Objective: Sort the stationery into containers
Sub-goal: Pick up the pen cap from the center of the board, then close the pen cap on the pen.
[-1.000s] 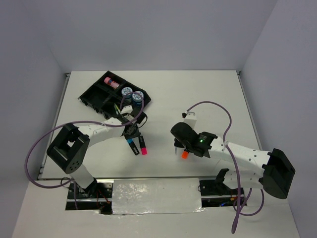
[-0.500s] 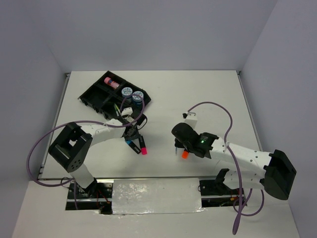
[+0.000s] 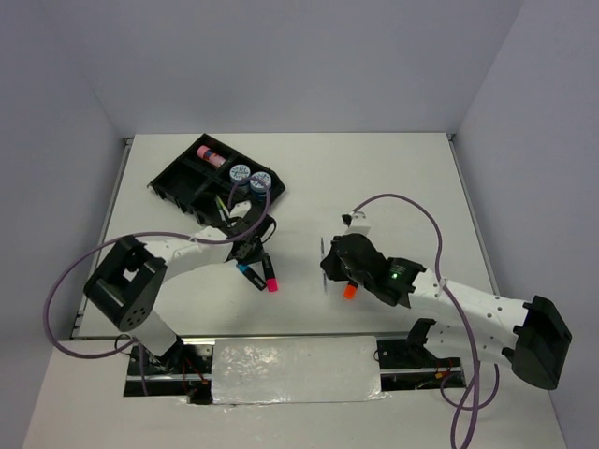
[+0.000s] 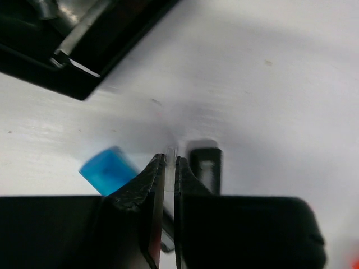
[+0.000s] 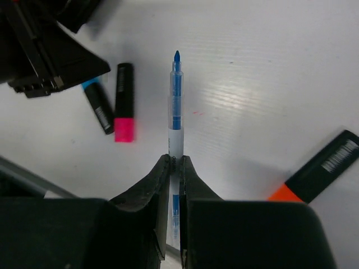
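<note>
My left gripper (image 3: 250,245) (image 4: 169,160) is shut on a thin clear pen (image 4: 169,152), low over the table just off the black tray (image 3: 174,180). A blue highlighter (image 3: 251,274) (image 4: 105,168) and a pink highlighter (image 3: 271,279) lie side by side right under it. My right gripper (image 3: 329,269) (image 5: 175,160) is shut on a blue-and-white pen (image 5: 176,106), held above the table. An orange highlighter (image 3: 350,291) (image 5: 320,168) lies just beside it. Two blue tubs (image 3: 241,173) (image 3: 261,180) and a pink-capped tube (image 3: 210,154) sit in the tray.
The tray's near corner (image 4: 61,67) shows at the top left of the left wrist view, with thin pens in it (image 3: 221,201). In the right wrist view the left gripper's body (image 5: 45,56) is at the top left, near the pink highlighter (image 5: 124,106).
My right gripper has turned and shifted a little left with the pen in it. The left gripper has stayed over the blue and pink highlighters.
</note>
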{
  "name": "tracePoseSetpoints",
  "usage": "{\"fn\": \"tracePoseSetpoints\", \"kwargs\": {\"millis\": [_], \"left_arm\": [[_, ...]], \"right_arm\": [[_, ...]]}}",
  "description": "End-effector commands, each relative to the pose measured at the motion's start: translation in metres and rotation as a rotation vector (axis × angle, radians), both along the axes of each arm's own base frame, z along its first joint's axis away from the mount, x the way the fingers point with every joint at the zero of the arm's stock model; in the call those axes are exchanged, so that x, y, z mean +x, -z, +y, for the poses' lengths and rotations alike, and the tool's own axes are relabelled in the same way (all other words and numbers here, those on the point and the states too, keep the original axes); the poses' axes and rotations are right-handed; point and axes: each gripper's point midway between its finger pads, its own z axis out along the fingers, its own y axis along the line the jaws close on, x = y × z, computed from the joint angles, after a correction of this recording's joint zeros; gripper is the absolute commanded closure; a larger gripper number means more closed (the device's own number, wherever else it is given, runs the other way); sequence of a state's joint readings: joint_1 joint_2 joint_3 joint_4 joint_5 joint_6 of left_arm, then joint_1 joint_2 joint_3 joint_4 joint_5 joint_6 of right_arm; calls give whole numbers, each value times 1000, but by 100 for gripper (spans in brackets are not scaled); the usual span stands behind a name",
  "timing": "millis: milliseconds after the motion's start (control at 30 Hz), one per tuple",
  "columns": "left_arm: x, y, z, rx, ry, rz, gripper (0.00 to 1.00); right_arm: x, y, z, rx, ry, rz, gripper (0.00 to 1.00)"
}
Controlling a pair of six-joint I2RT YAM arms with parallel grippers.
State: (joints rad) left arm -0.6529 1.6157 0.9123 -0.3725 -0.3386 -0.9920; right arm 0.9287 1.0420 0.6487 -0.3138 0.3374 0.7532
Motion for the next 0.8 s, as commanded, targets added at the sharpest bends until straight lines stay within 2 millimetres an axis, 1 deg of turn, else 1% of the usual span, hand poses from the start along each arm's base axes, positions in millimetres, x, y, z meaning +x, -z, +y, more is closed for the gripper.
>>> {"fn": "tracePoseSetpoints", "kwargs": {"millis": [0,33,67,100,133,167,200,233,267,300,333,367,400,433,500,533,567,600,633,767], "left_arm": [[13,-62,-33,-188,102,-172,100],[19,-99,-48,-286,140,-274,100],[18,-115,-53,-324,171,-323,100],[18,-134,-57,-371,186,-380,100],[16,-152,-62,-414,211,-435,100],[10,-192,-73,-523,280,-573,100],[3,-214,-78,-588,318,-647,100],[-7,-232,-83,-653,359,-708,100],[-26,-267,-85,-786,435,-843,100],[-38,-282,-85,-847,475,-897,100],[-53,-290,-81,-900,509,-942,100],[-63,-301,-81,-950,540,-976,100],[-75,-318,-80,-1006,590,-1037,100],[-84,-323,-79,-1030,614,-1057,100],[-96,-332,-78,-1064,661,-1082,100],[-101,-336,-76,-1073,677,-1096,100],[-103,-337,-76,-1074,689,-1101,100],[-104,-337,-76,-1075,692,-1096,100],[-107,-341,-74,-1080,698,-1109,100],[-109,-342,-74,-1067,712,-1116,100]], "right_arm": [[-10,-35,31,161,-191,-129,100],[-14,-47,40,218,-236,-164,100],[-20,-57,43,261,-261,-188,100],[-26,-54,43,273,-274,-185,100],[-28,-68,50,330,-292,-225,100],[-35,-81,53,379,-317,-253,100],[-47,-81,58,403,-357,-260,100],[-52,-97,63,461,-379,-298,100],[-57,-111,62,510,-380,-328,100],[-65,-113,65,552,-395,-324,100],[-70,-134,68,631,-408,-368,100],[-75,-143,68,668,-424,-389,100],[-77,-153,69,691,-431,-405,100],[-82,-158,72,694,-443,-408,100],[-83,-171,74,691,-442,-445,100],[-85,-171,76,685,-447,-441,100],[-85,-176,77,690,-444,-446,100],[-84,-176,79,680,-444,-447,100],[-85,-176,80,678,-445,-441,100],[-88,-177,88,671,-462,-438,100]]}}
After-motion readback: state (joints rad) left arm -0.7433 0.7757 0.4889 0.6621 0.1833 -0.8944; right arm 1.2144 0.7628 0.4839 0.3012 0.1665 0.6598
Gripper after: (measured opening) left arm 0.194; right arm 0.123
